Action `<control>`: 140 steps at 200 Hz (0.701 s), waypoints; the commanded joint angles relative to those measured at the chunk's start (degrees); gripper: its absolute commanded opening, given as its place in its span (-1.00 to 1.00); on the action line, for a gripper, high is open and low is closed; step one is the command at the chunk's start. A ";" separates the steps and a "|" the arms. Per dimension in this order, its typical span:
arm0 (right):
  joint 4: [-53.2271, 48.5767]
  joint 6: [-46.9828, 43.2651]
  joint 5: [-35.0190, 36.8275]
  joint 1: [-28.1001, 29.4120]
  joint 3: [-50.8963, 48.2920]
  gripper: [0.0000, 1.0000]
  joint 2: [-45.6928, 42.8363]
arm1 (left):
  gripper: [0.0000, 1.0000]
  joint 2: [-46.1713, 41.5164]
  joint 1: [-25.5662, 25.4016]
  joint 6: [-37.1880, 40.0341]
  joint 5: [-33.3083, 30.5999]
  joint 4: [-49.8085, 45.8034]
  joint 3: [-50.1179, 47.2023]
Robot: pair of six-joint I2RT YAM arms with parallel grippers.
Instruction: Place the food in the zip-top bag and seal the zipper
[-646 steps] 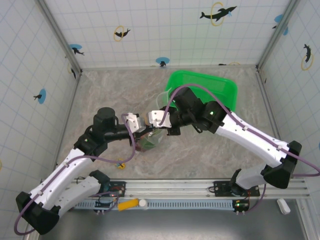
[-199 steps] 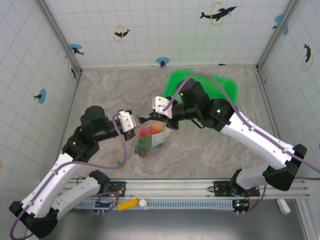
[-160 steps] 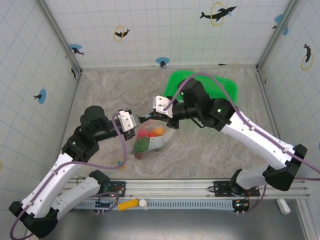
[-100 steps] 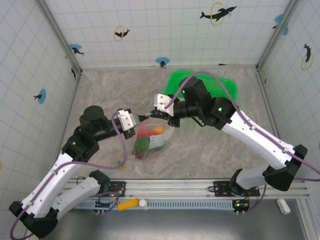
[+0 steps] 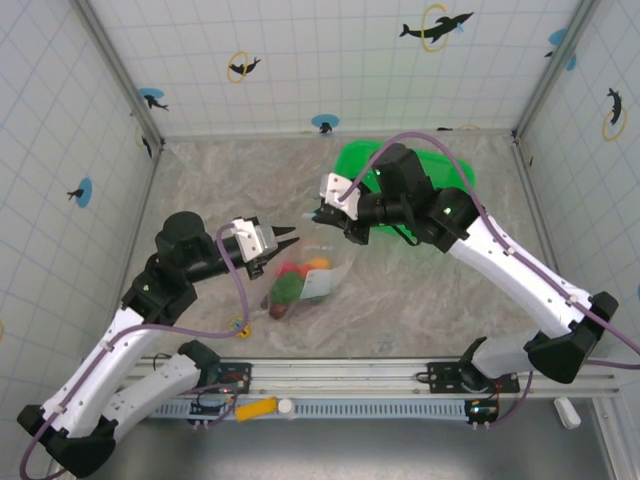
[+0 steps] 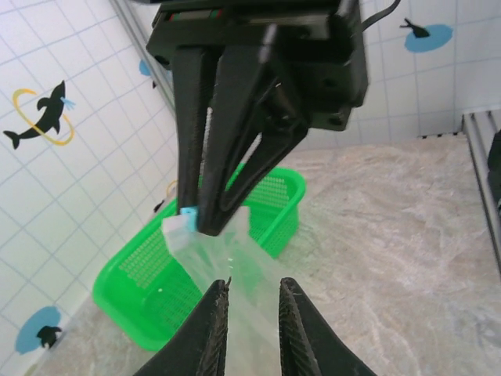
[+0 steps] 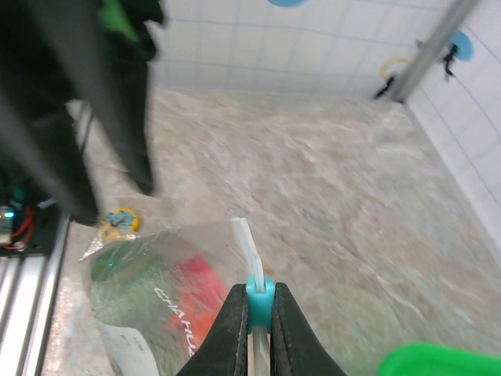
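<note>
marble tabletop [image 5: 420, 300]: zip-top bag [image 5: 318, 283], food [image 5: 288, 287] inside, near green basket [image 5: 455, 175], front-left. right gripper [image 7: 257, 296] pinching zipper [image 7: 243, 240] slider; left gripper [image 6: 254, 283] narrowly parted. risk: unanchored bag drags along, zipper never seals.

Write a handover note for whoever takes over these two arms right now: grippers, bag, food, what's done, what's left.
Left gripper: fingers apart, nothing between them.
Right gripper: shut on the zipper at its teal slider, raised off the table.
Zip-top bag: slopes from the right gripper down to the table, with the food inside; green basket behind the right arm.
Done: the visible food is bagged.
Left: I can't tell whether the seal is complete. Finish the slide, check, release.
</note>
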 commanded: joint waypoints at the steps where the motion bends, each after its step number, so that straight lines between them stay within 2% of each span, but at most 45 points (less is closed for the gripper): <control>1: -0.50 1.09 1.92 0.54 2.56 -1.00 0.00 | -0.56 -0.29 0.07 -1.58 2.33 -0.22 0.64; 37: 0.23 1.39 1.08 0.77 1.61 -1.00 -0.18 | -0.50 0.25 0.12 -4.59 1.95 3.13 -1.14; 54: 0.59 1.40 1.03 1.13 1.33 -1.00 -0.34 | -0.33 1.00 0.07 -7.51 -0.61 5.44 -1.47; 67: 0.84 1.40 1.00 1.24 1.17 -1.00 -0.42 | -0.27 1.24 0.14 -9.72 -2.03 7.73 -2.01; 110: 1.10 1.44 0.51 1.60 1.05 -1.00 -0.69 | -0.25 2.37 0.14 -11.37 -3.30 10.63 -2.42; 140: 1.15 1.57 0.51 1.96 0.89 -1.00 -0.69 | -0.31 4.11 0.12 -13.49 0.17 12.27 -2.15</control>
